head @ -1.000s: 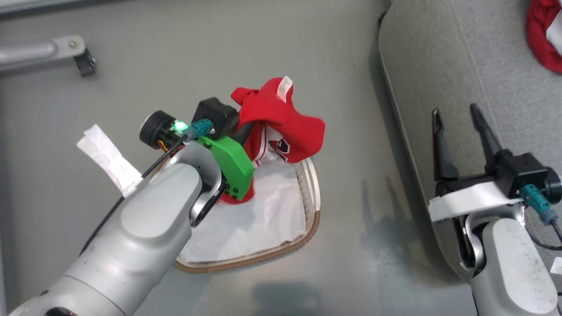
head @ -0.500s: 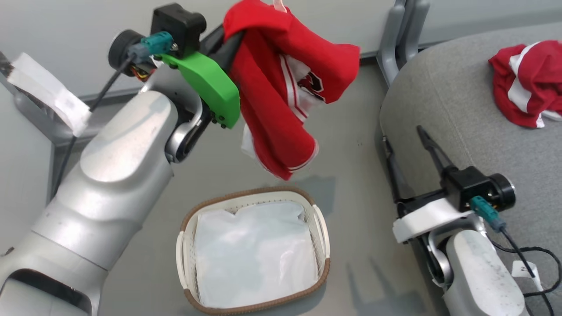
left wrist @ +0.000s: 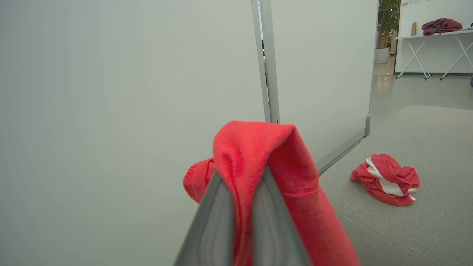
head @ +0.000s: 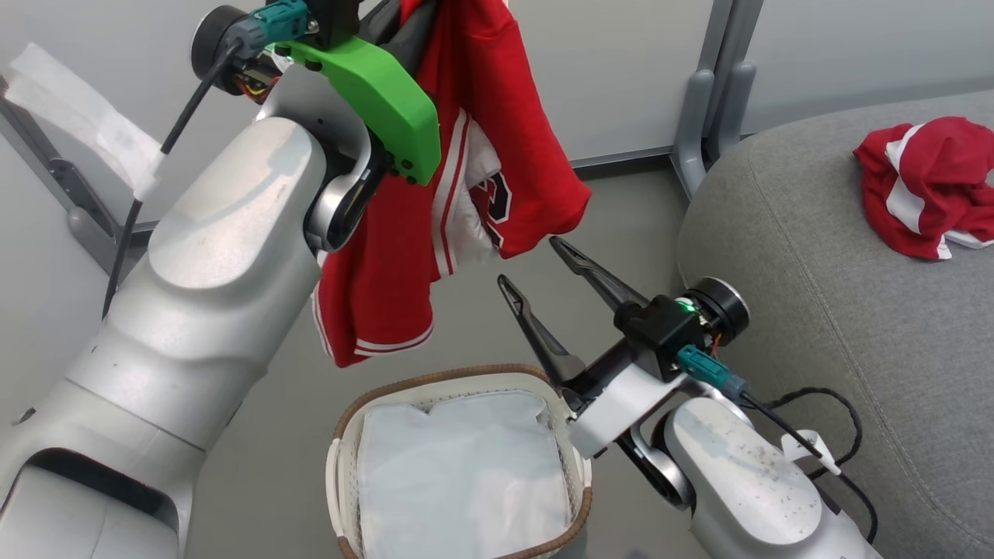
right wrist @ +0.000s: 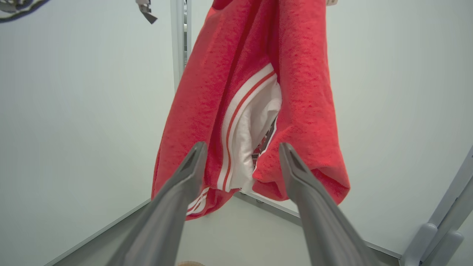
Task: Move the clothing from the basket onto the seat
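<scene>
Grey floor point(head: 256, 466) runs up to pale wall panels point(head: 621, 70) joined by a grey post point(head: 714, 85), and a big grey seat point(head: 815, 256) takes up the right side of the head view. On the floor, near the seat's rounded left corner, stands the basket point(head: 435, 380), with a white liner point(head: 466, 473) spread inside it and no red cloth in the part that shows. The left gripper point(left wrist: 241, 173) is raised high, its fingers pressed together on a bunched fold of a red garment point(head: 481, 78). That garment hangs free in the air, above and beyond the basket's far rim and clear of it, showing white stripes, a white panel and a dark-and-white logo. The right gripper point(head: 528, 260) sits over the basket's right rim, fingers spread apart and holding nothing, pointing up at the garment's lower folds. Its tips are close to the cloth, but I cannot tell whether either touches it. A second garment point(head: 924, 186), red with a white stripe, lies crumpled on the seat toward its far edge, well apart from both grippers.
</scene>
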Available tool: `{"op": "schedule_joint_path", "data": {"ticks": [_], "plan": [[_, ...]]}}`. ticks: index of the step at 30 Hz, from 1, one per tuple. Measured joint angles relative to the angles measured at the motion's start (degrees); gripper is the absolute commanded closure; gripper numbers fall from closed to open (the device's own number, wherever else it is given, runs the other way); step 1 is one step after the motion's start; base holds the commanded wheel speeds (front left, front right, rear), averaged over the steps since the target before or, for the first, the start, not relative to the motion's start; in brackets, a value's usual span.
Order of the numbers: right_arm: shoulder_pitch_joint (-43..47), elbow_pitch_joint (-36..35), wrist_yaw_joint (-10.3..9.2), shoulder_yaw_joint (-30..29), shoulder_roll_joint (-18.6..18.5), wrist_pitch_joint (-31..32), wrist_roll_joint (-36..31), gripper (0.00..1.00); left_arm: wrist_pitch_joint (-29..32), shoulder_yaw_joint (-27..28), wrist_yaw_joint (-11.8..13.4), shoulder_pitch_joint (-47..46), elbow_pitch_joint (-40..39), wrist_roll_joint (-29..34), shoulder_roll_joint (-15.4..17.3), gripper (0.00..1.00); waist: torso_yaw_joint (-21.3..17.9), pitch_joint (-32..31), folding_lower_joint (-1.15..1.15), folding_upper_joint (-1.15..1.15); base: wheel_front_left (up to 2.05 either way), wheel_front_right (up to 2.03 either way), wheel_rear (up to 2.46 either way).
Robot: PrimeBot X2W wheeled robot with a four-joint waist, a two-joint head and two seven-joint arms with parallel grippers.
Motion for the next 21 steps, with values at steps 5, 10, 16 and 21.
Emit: {"op": "schedule_joint_path", "data": {"ticks": [5,10,16,21], "plan": [[-3.0,3.0,0.0,3.8,0.0,0.0,3.1,0.0,0.9,-0.9,0.3,-0.1,0.0,-0.1,-1.4,1.0,1.0,-1.0,0.0,0.0,0.0,0.0,0.0],[-5.5,6.3,0.0,3.1,0.0,0.0,4.0,0.0,1.9,-1.7,0.4,-0.1,-1.7,-0.3,-2.8,1.0,2.1,-1.8,0.0,0.0,0.0,0.0,0.0],[-7.8,10.1,0.0,0.6,0.0,0.0,2.1,0.0,3.6,-2.9,0.4,-0.1,-5.0,-1.1,-4.1,1.0,3.1,-2.2,0.0,0.0,0.0,0.0,0.0],[-8.6,12.4,0.0,-0.5,0.0,0.0,0.7,0.0,4.8,-3.7,0.8,0.1,-7.6,-1.4,-4.8,1.0,3.8,-2.4,0.0,0.0,0.0,0.0,0.0]]}}
